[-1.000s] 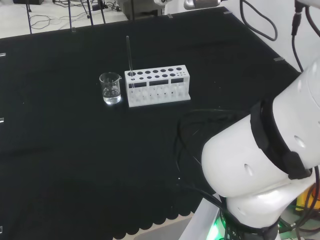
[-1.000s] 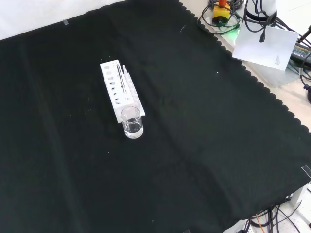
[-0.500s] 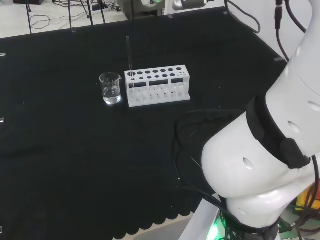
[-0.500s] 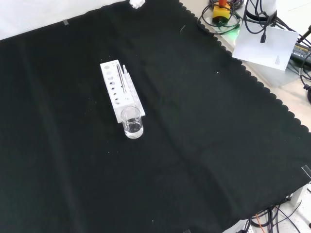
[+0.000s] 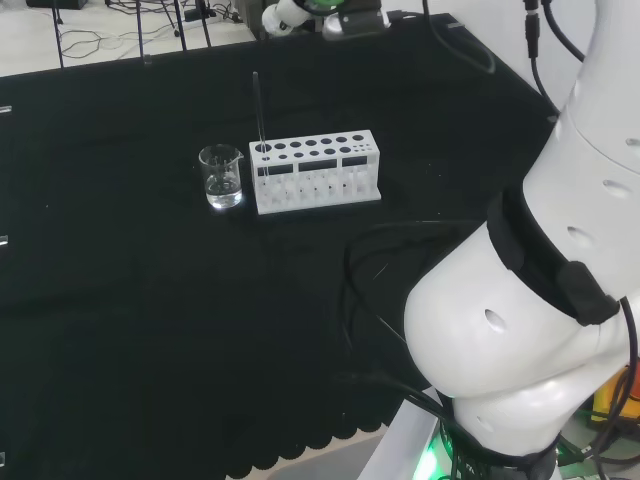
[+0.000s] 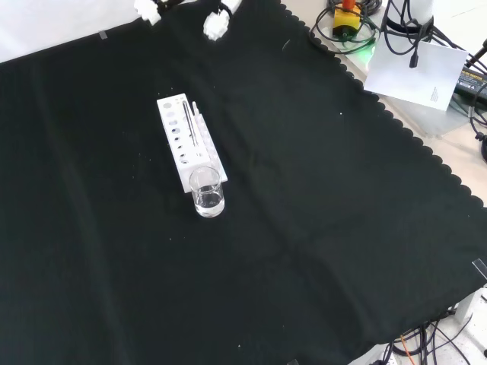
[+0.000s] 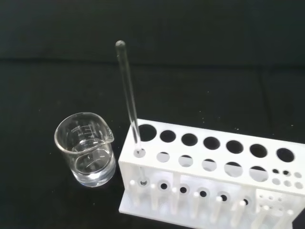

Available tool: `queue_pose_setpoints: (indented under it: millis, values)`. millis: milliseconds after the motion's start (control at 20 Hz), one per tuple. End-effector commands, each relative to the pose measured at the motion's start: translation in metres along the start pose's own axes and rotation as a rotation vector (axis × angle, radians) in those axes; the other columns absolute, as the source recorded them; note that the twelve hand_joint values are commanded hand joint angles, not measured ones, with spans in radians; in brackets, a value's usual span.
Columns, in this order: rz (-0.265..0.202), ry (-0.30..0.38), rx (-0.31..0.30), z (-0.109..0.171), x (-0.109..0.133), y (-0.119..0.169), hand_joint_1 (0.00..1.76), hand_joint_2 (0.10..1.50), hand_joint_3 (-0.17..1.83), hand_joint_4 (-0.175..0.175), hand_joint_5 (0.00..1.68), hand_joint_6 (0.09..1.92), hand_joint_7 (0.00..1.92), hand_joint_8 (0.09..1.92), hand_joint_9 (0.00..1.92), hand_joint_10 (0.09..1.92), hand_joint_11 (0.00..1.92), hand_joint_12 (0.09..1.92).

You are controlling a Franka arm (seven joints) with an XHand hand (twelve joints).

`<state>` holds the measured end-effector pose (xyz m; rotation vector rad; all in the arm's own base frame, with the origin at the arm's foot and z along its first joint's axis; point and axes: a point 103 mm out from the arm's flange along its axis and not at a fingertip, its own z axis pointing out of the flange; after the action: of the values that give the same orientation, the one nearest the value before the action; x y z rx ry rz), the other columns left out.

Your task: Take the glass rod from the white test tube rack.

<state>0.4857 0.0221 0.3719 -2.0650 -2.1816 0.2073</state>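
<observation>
A white test tube rack stands near the middle of the black cloth, with a thin glass rod upright in the hole at its left end in the head view. In the front view the rod shows as a dark line along the rack. The wrist view looks down on the rod rising out of the rack. The hand hangs at the far edge of the cloth, well beyond the rack. In the front view the hand shows white fingertips spread apart, holding nothing.
A small clear beaker stands right beside the rack's rod end, also seen as the beaker and the beaker. The arm's white links stand at the head view's right. A white sheet and cables lie past the cloth's scalloped edge.
The hand has come into sight at the top of the head and front views, moving in towards the rack. The arm's links have turned. Rack, rod and beaker have stayed put.
</observation>
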Motion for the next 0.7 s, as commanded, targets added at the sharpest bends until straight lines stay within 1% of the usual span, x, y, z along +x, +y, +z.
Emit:
queue_pose_setpoints:
  millis: [50, 400, 450, 550, 650, 700]
  values:
    - [-0.029, -0.025, 0.004, 0.015, 0.022, 0.016, 0.59, 1.16, -0.17, -0.079, 0.0, 0.09, 0.0, 0.09, 0.04, 0.09, 0.0, 0.39]
    - [-0.042, -0.024, 0.025, 0.03, 0.02, 0.022, 0.58, 1.16, -0.17, -0.079, 0.0, 0.09, 0.0, 0.09, 0.04, 0.09, 0.0, 0.39]
    - [-0.048, -0.025, 0.025, 0.033, 0.021, 0.022, 0.58, 1.17, -0.17, -0.079, 0.0, 0.09, 0.0, 0.09, 0.04, 0.09, 0.0, 0.39]
    - [-0.067, -0.044, 0.001, 0.04, 0.024, 0.023, 0.58, 1.17, -0.17, -0.081, 0.0, 0.09, 0.0, 0.09, 0.04, 0.09, 0.0, 0.39]
    - [-0.076, -0.037, 0.002, 0.046, 0.027, 0.026, 0.58, 1.17, -0.17, -0.083, 0.0, 0.09, 0.01, 0.09, 0.05, 0.1, 0.0, 0.39]
    - [-0.076, -0.037, 0.006, 0.049, 0.029, 0.028, 0.58, 1.17, -0.17, -0.083, 0.0, 0.09, 0.01, 0.09, 0.04, 0.16, 0.0, 0.39]
